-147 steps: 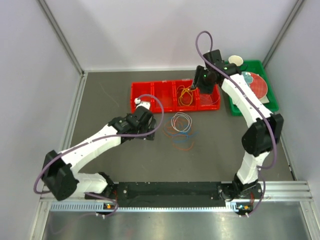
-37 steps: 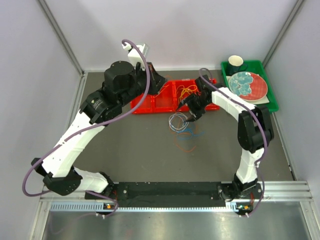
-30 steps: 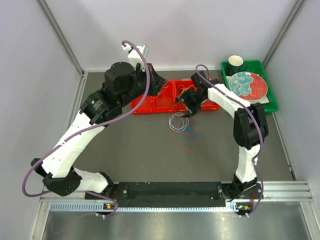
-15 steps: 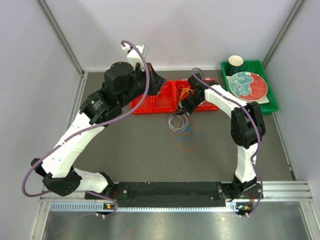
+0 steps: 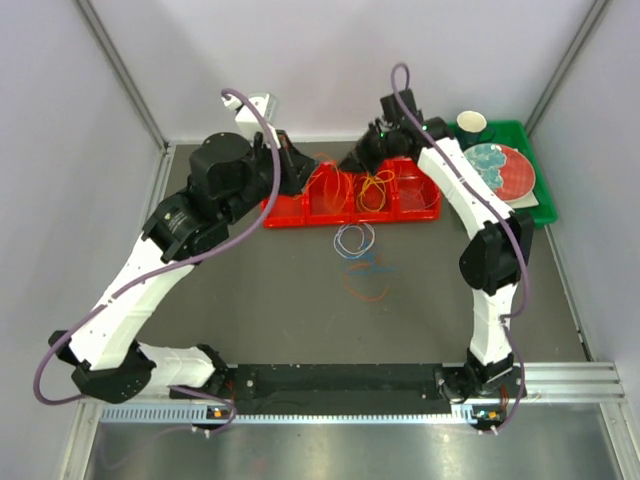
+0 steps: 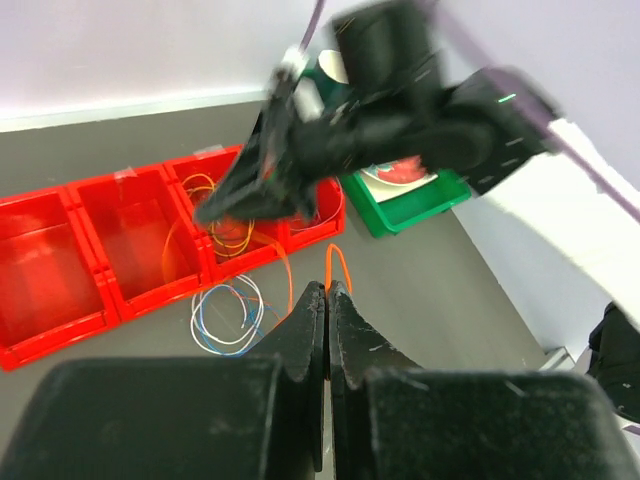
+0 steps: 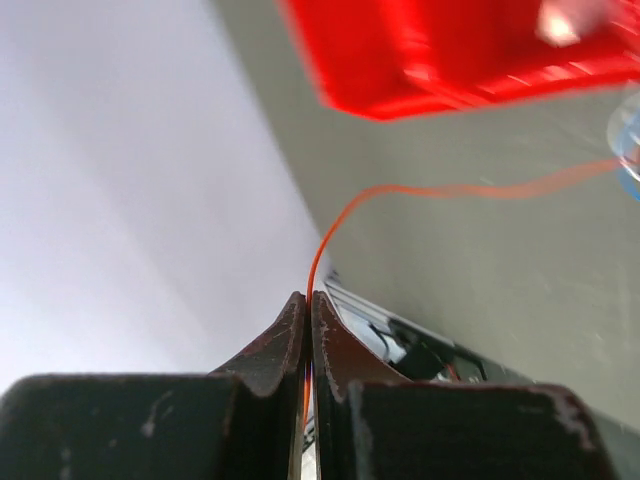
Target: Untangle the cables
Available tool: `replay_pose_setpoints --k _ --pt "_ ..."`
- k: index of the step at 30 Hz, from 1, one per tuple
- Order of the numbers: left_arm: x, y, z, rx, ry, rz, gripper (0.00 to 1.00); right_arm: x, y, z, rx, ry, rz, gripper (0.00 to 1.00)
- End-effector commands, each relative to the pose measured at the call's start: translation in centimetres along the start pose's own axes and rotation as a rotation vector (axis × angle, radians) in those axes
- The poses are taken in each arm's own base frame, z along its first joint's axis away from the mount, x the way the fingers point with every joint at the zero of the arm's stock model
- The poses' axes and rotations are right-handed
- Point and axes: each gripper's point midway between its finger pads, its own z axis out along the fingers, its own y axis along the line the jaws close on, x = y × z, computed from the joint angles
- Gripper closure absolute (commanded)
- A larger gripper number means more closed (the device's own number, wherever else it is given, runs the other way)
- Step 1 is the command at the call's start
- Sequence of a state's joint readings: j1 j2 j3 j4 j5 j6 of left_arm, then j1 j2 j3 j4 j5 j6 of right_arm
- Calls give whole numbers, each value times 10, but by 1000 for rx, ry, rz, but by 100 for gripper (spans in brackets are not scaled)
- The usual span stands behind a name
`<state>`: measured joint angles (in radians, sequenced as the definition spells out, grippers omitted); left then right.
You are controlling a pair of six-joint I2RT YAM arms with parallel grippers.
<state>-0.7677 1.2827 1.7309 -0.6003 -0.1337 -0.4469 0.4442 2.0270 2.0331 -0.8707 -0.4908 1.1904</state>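
Observation:
My left gripper (image 6: 327,288) is shut on a thin orange cable (image 6: 333,262) that rises from its tips; one strand curves off toward the blurred right gripper (image 6: 222,207). My right gripper (image 7: 308,297) is shut on an orange cable (image 7: 330,228) that trails down toward the table. From above, both grippers, the left (image 5: 303,172) and the right (image 5: 352,162), hang over the red bins (image 5: 285,207) with the orange cable (image 5: 340,192) between them. White and blue cable loops (image 5: 354,239) lie on the table, with reddish strands (image 5: 366,287) just in front of them.
One red bin compartment holds yellow-orange cables (image 5: 376,187). A green tray (image 5: 520,135) at the back right carries a plate (image 5: 495,167) and a dark cup (image 5: 471,124). Walls close in the table at the back and on both sides.
The right gripper shut on an orange cable at the pile and rose back over the red bins, pulling it up. The left arm shut its gripper and rose high.

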Motion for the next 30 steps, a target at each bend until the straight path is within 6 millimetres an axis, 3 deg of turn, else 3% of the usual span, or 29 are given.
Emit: replay_pose_setpoints --k 1,7,11,14,20,23,24,26,30 --pt "-7 8 -18 -30 -47 -18 100 12 77 -63 -219 -79 -191 100" --pt "2 18 -21 -62 -48 -24 100 34 161 -145 -572 -174 -413 100" --pt "10 27 -18 -100 -38 -17 100 58 201 -198 -766 -195 -537 100" --pt "21 38 -14 -143 -19 -19 100 78 223 -234 -896 -192 -614 100" --pt "52 60 -1 -227 35 -19 100 109 241 -291 -1053 -214 -720 100" --pt "75 68 7 -255 100 -12 46 118 240 -305 -1077 -220 -749 100" --pt "80 70 8 -265 118 -18 16 122 241 -309 -1093 -218 -765 100" --pt "91 72 13 -273 155 -22 1 128 240 -317 -1108 -213 -774 100" --pt "94 64 17 -228 162 -28 1 133 240 -323 -1124 -211 -794 100"
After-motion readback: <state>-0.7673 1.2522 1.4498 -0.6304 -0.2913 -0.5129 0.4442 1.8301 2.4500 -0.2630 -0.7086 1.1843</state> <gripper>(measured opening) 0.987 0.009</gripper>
